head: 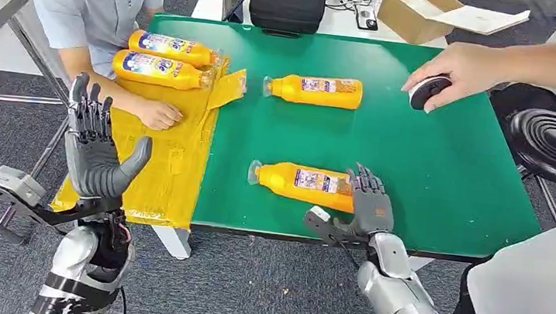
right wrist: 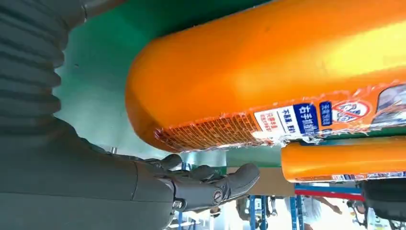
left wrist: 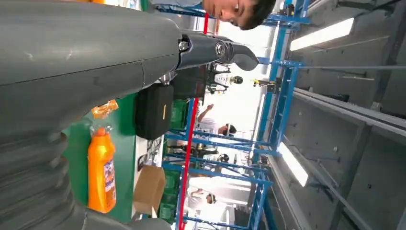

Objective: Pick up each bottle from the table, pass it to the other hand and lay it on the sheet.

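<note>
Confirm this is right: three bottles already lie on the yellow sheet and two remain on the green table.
Not quite: the head view shows two bottles on the yellow sheet, not three. Two do remain on the green table.

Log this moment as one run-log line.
right hand: at near bottle, grasp unclear | left hand: open, raised | sheet: two bottles | far bottle: on table

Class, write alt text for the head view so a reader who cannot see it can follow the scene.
The robot's right hand is at the base of the nearest orange bottle lying on a green table, while its left hand is raised, holding nothing. Two bottles already lie on the yellow sheet and another bottle waits farther back.
</note>
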Action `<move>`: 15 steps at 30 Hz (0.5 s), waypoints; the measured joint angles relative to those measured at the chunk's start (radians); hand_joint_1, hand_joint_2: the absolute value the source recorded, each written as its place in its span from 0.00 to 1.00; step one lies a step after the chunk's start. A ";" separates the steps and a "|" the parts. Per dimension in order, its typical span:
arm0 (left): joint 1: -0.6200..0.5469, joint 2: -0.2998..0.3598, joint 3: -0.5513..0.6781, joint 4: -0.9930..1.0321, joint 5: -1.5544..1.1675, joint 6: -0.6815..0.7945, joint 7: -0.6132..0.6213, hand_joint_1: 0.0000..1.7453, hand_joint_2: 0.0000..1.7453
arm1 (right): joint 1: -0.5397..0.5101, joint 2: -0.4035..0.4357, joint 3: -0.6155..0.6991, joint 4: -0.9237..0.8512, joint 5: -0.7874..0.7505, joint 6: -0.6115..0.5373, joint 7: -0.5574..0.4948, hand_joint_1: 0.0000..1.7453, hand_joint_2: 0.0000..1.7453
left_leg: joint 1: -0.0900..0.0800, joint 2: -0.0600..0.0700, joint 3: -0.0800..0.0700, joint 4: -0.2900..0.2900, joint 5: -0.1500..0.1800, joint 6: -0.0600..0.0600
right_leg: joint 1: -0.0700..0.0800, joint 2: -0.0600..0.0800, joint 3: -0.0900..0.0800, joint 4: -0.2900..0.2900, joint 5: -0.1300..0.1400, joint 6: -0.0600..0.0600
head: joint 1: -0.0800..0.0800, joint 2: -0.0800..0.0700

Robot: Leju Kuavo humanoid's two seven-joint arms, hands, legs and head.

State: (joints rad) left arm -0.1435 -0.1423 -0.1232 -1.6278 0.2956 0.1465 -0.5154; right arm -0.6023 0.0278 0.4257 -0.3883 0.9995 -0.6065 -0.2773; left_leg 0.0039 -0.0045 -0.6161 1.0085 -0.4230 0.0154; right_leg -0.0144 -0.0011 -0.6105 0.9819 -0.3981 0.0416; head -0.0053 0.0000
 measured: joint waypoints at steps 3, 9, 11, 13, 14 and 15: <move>-0.005 -0.001 -0.001 0.008 0.021 -0.006 0.016 0.00 1.00 | -0.007 0.000 0.000 0.008 0.021 -0.012 0.026 0.00 1.00 | 0.000 0.000 0.000 0.000 0.000 0.000 | 0.000 0.000 0.000 0.000 0.000 0.000 | 0.000 0.000; -0.011 -0.003 -0.020 0.025 0.079 -0.034 0.056 0.00 1.00 | -0.035 -0.003 -0.001 0.020 0.066 0.008 0.104 0.00 1.00 | 0.000 0.000 0.000 0.000 0.000 0.000 | 0.000 0.000 0.000 0.000 0.000 0.000 | 0.000 0.000; -0.016 -0.003 -0.023 0.031 0.081 -0.033 0.059 0.00 1.00 | -0.046 -0.006 -0.003 0.025 0.072 0.029 0.108 0.00 1.00 | 0.000 0.000 0.000 0.000 0.000 0.000 | 0.000 0.000 0.000 0.000 0.000 0.000 | 0.000 0.000; -0.022 -0.005 -0.025 0.039 0.085 -0.033 0.062 0.00 1.00 | -0.052 -0.006 -0.007 0.029 0.071 0.045 0.112 0.00 1.00 | 0.000 0.000 0.000 0.000 0.000 0.000 | 0.000 0.000 0.000 0.000 0.000 0.000 | 0.000 0.000; -0.024 -0.008 -0.024 0.045 0.093 -0.033 0.064 0.00 1.00 | -0.053 -0.006 -0.010 0.030 0.068 0.056 0.117 0.08 1.00 | 0.000 0.000 0.000 0.000 0.000 0.000 | 0.000 0.000 0.000 0.000 0.000 0.000 | 0.000 0.000; -0.028 -0.009 -0.024 0.052 0.102 -0.032 0.068 0.00 1.00 | -0.056 -0.005 -0.016 0.033 0.057 0.080 0.125 0.99 1.00 | 0.000 0.000 0.000 0.000 0.000 0.000 | 0.000 0.000 0.000 0.000 0.000 0.000 | 0.000 0.000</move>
State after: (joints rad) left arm -0.1710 -0.1510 -0.1476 -1.5755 0.3978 0.1141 -0.4471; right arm -0.6585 0.0232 0.4094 -0.3556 1.0560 -0.5266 -0.1523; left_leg 0.0039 -0.0044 -0.6161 1.0086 -0.4228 0.0156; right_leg -0.0144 -0.0011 -0.6106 0.9820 -0.3979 0.0418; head -0.0053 0.0000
